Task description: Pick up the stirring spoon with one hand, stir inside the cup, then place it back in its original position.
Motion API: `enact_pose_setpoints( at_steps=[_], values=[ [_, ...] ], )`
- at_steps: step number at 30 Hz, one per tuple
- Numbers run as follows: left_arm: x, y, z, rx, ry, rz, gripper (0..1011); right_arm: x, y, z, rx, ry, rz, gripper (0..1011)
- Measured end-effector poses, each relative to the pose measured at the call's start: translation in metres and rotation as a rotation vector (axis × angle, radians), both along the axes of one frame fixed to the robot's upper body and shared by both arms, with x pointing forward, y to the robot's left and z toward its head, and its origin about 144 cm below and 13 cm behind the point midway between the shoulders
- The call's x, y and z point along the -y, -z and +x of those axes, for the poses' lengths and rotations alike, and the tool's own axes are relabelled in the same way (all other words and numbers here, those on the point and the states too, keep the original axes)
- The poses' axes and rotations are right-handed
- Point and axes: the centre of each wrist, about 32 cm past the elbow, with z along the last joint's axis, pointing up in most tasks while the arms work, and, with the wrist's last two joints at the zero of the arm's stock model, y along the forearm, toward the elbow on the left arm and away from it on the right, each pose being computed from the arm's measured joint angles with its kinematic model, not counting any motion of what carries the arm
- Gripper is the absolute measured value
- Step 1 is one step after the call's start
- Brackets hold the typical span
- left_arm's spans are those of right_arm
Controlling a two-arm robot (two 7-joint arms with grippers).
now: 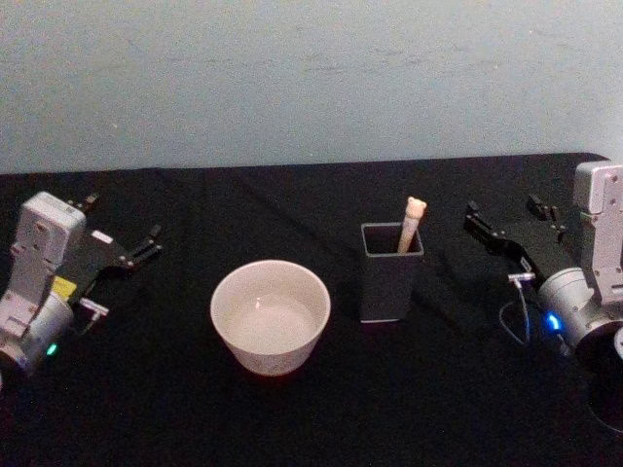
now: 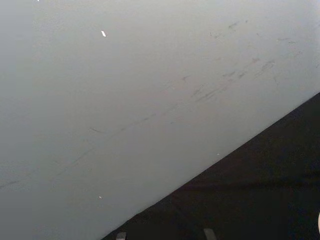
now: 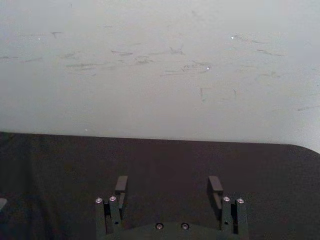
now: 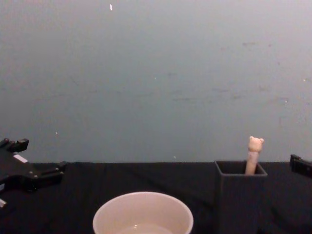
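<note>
On black table [image 1: 146, 409]: stirring spoon [image 1: 410, 224] stands in grey holder [image 1: 391, 272], beside cup [image 1: 270, 316]. Nothing picked yet. Right gripper [image 1: 504, 232] wide, nearest; next reach over, pinch bear handle. Left gripper [image 1: 127, 255] wide, parked.

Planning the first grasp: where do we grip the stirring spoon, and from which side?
Grip the stirring spoon on its exposed handle just under the bear head, coming from above. Only that part clears the dark holder, and it leans toward the back right corner. The right gripper, open, is closer; the left gripper sits beyond the cup.
</note>
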Motion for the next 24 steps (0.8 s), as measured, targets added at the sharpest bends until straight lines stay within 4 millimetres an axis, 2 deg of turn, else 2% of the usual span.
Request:
enact_pose_setpoints(
  at_steps=[24],
  values=[
    [0.0, 0.0, 0.0, 0.0, 0.0, 0.0, 1001, -0.0002, -0.0008, 0.0, 0.004, -0.003, 0.001, 1002]
  ],
)
